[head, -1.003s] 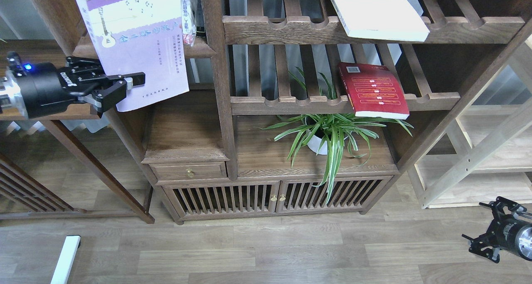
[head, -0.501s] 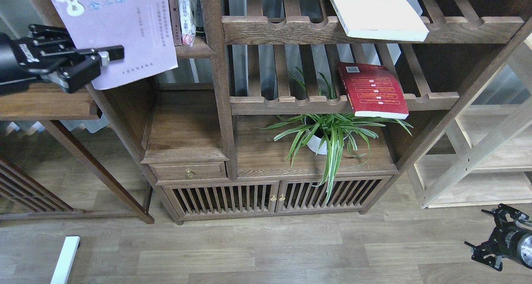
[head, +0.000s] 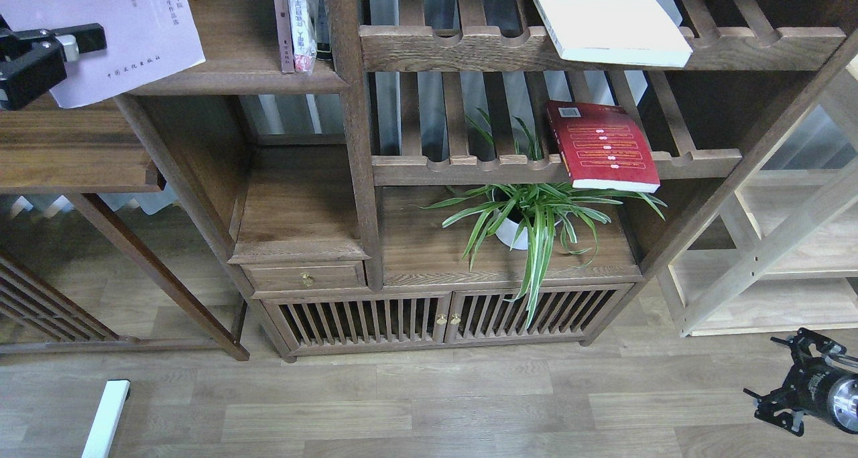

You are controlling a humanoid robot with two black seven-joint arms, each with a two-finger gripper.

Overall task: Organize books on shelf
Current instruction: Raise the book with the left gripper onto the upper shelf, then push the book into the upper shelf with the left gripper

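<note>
Down at the bottom right, close to you over the wood-plank floor (head: 469,404), your right gripper (head: 781,394) hangs low with nothing in it; it is small and dark, with its fingers spread wide open. A white bar (head: 104,419) lies on the floor at the bottom left.

Beyond that stands the dark-brown cabinet, with 2 slatted doors (head: 442,320) and a small drawer (head: 305,277). On its top sits a spider plant (head: 529,216) in a white pot. Just above the plant, the red book (head: 601,146) with yellow text bands lies flat on the lower slatted rack (head: 469,166), its near edge past the scalloped rail.

Higher and farther, the white book (head: 606,19) lies flat on the upper slatted rack (head: 456,45), one corner overhanging the rail. To its left, the solid dark-brown shelf (head: 241,76) carries a few thin books (head: 298,22) standing upright against the post.

At the far left edge, your left gripper (head: 47,49) is clamped on the left edge of the lavender-white book (head: 100,22), holding it up in front of the shelf's left end, the cover facing you and its top cut off by the view's edge.
</note>
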